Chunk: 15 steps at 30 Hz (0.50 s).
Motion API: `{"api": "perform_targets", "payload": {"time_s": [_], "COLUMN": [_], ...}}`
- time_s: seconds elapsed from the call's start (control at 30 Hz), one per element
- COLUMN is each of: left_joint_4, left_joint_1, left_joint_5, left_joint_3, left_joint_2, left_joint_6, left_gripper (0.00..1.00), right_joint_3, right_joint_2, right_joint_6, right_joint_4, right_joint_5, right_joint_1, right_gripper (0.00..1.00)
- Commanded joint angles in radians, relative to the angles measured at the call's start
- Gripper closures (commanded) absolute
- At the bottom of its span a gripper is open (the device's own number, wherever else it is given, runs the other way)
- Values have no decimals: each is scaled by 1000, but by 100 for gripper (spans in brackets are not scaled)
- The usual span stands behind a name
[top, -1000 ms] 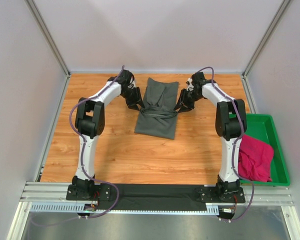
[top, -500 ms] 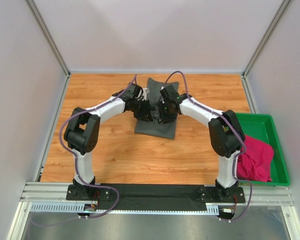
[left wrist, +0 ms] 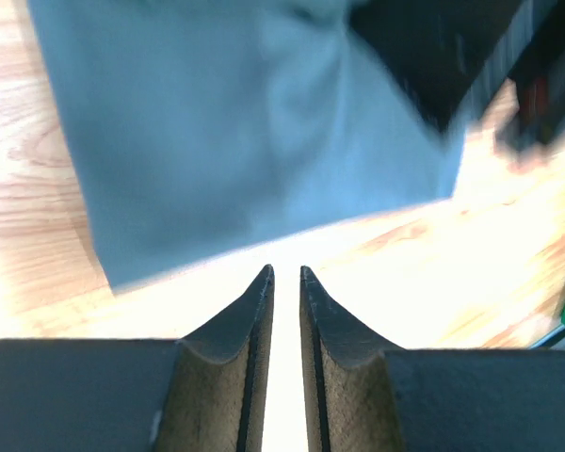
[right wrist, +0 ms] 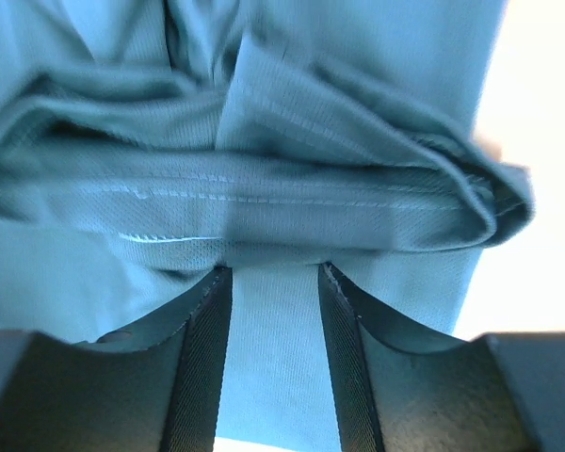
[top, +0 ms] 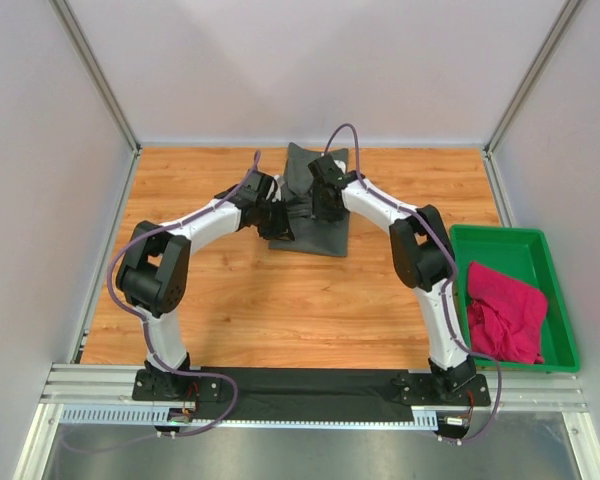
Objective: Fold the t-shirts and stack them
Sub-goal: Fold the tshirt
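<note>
Cloth as soft and light as this grey t-shirt (top: 318, 236) will sag, crease and slide on the wooden surface (top: 230, 290) rather than hold a shape. It lies part-folded at the middle of the far edge, a rough oblong with its near hem squared off and a bunched ridge of layers across it. Both arms reach in over it.

The left end effector (top: 282, 224) sits at the shirt's left side. Its wrist view shows the fingers drawn almost together, with only a slit between them and nothing in it. The cloth's edge lies just ahead of them on bare wood. The right end effector (top: 321, 204) is over the middle of the shirt with its fingers parted and the ridge of doubled hem right at the tips. I judge it released rather than pinching.

The pink t-shirt (top: 505, 310) is crumpled in the green tray (top: 525, 255) beside the right edge, toward the near corner, well apart from the grey one.

The best hold, as I read it, is a pinch through all layers at a hem or corner, one end effector on each side, so the fold lifts evenly. A single-layer grip would likely peel it open. The grey fold looks about midway, and the pink shirt is not yet begun.
</note>
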Motion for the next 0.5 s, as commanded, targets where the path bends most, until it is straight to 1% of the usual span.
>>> {"api": "perform_targets", "payload": {"time_s": [0.0, 0.03, 0.1, 0.17, 0.2, 0.23, 0.27, 0.3, 0.33, 0.37, 0.4, 0.47], "left_joint_4": [39, 33, 10, 14, 23, 20, 5, -22, -36, -50, -74, -96], "left_joint_1": [-3, -1, 2, 14, 19, 23, 36, 39, 42, 46, 57, 65], "left_joint_5": [-28, -36, -51, -55, -49, -18, 0, 17, 22, 27, 34, 41], "left_joint_3": [-10, -7, 16, 40, 53, 103, 141, 178, 210, 275, 304, 369], "left_joint_2": [-81, -84, -78, -67, -43, -18, 13, 74, 103, 131, 183, 221], "left_joint_6": [0, 7, 20, 20, 20, 24, 30, 40, 55, 58, 63, 69], "left_gripper": [76, 76, 75, 74, 72, 68, 67, 67, 67, 67, 67, 68], "right_joint_3": [208, 280, 348, 498, 551, 598, 607, 580, 540, 429, 381, 319], "right_joint_2": [83, 94, 139, 182, 220, 228, 223, 210, 159, 132, 101, 46], "right_joint_6": [-30, -40, -75, -86, -69, -66, -67, -69, -72, -73, -69, -49], "right_joint_4": [-36, -48, -32, -45, -94, -110, -113, -110, -87, -60, -33, -12], "right_joint_5": [122, 119, 103, 80, 49, 38, 21, 6, 9, 11, 3, -5], "right_joint_1": [-41, -48, -71, -90, -102, -104, -99, -90, -84, -81, -79, -79], "right_gripper": [56, 55, 55, 55, 55, 55, 55, 55, 54, 54, 53, 53]}}
